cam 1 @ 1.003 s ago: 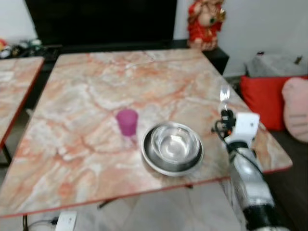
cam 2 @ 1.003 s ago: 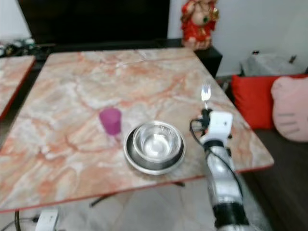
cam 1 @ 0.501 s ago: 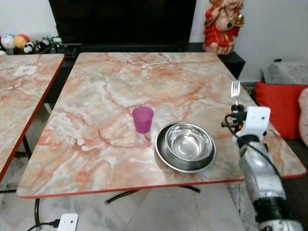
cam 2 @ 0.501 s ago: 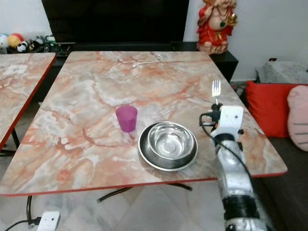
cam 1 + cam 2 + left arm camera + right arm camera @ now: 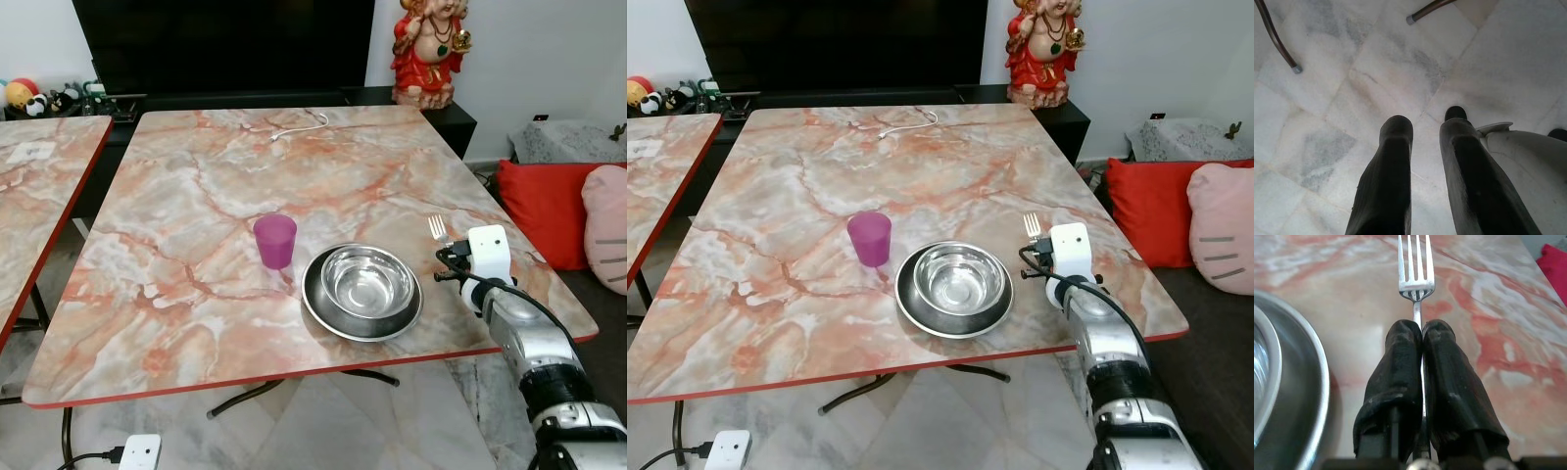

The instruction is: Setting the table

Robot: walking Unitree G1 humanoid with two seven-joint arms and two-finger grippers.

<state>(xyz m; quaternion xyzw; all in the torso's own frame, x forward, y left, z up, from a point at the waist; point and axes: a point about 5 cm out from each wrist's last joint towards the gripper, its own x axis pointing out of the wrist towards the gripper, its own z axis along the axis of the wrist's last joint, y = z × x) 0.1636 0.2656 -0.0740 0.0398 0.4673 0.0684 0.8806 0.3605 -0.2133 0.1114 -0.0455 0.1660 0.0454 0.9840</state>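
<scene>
Our right gripper (image 5: pixel 1422 333) has its fingers pressed together on the handle of a fork (image 5: pixel 1416 269), tines pointing away from us, just above the marble table (image 5: pixel 196 196) beside the right rim of the steel plate (image 5: pixel 323 311). We see a steel bowl (image 5: pixel 367 281) sitting in that plate, and a purple cup (image 5: pixel 275 241) standing just left of it. Our left gripper (image 5: pixel 1422 142) hangs over the tiled floor (image 5: pixel 1327 73), fingers slightly apart and holding nothing.
</scene>
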